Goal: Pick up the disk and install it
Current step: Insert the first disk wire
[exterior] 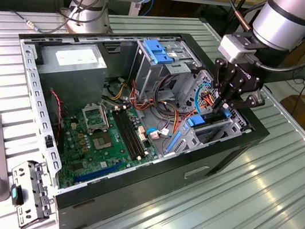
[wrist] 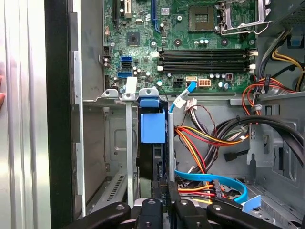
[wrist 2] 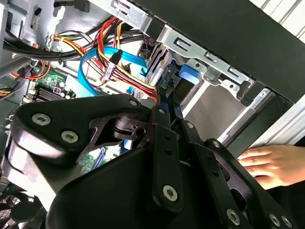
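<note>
In the exterior view my gripper (exterior: 222, 104) stands in the case's drive bay. In the first wrist view my fingers pinch the disk (wrist: 152, 143), seated edgewise; skewing could jam it. In the second wrist view a hand (wrist 2: 269, 164) rests nearby.

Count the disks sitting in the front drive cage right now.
1: the disk stands on edge in the drive cage, right at the gripper. The neighbouring slot looks empty; deeper parts are hidden.
</note>
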`<state>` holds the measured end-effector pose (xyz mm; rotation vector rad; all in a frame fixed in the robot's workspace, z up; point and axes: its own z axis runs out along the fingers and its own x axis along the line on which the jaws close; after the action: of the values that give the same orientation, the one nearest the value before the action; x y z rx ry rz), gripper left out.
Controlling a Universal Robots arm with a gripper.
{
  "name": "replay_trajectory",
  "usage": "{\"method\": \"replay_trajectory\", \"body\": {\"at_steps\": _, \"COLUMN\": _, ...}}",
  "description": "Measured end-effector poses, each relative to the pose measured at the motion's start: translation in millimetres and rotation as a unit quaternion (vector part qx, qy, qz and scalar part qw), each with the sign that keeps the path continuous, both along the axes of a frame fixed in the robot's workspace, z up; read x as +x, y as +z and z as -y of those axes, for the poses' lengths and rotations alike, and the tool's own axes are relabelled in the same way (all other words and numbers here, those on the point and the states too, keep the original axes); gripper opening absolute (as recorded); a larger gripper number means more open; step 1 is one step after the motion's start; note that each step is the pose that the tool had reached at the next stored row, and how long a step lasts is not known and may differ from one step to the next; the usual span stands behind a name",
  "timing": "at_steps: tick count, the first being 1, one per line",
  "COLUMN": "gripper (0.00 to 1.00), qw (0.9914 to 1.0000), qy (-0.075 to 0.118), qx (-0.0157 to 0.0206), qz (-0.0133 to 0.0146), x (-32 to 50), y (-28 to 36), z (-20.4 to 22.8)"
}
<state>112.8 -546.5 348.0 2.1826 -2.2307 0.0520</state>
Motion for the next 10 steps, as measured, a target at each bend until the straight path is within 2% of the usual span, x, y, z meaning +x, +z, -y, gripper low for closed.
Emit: {"method": "replay_trajectory", "body": {"at_steps": 10, "gripper": 0.16, "qw": 1.00000, "qy": 0.000, "qx": -0.0001, "qz": 0.0002, "x": -0.4, "y": -0.4, "z": 1.1}}
